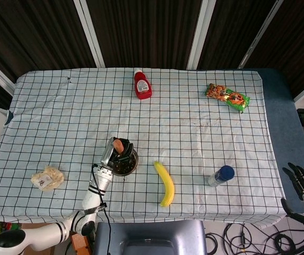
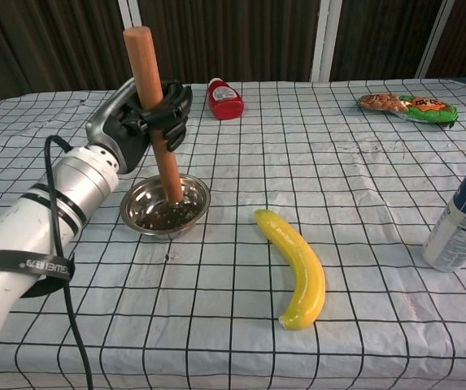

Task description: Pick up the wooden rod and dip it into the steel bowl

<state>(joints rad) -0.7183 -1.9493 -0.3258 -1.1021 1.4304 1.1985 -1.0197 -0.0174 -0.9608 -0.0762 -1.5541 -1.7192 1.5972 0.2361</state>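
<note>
Checked tablecloth (image 1: 61, 122) w/ black grid covers the table. Red ketchup bottle (image 1: 142, 85) lies near the far edge, cap pointing away. Orange-and-green snack packet (image 1: 227, 96) lies flat twd the far right corner. Yellow banana (image 1: 165, 183) lies near the front edge, approx. centre, curved. Blue-capped can (image 1: 220, 175) sits to the right of the banana, apart from it; chest view shows a white body below the blue top. Crumpled pale wrapper (image 1: 48, 178) rests at front left. Dark panels w/ white posts stand behind the table.
</note>
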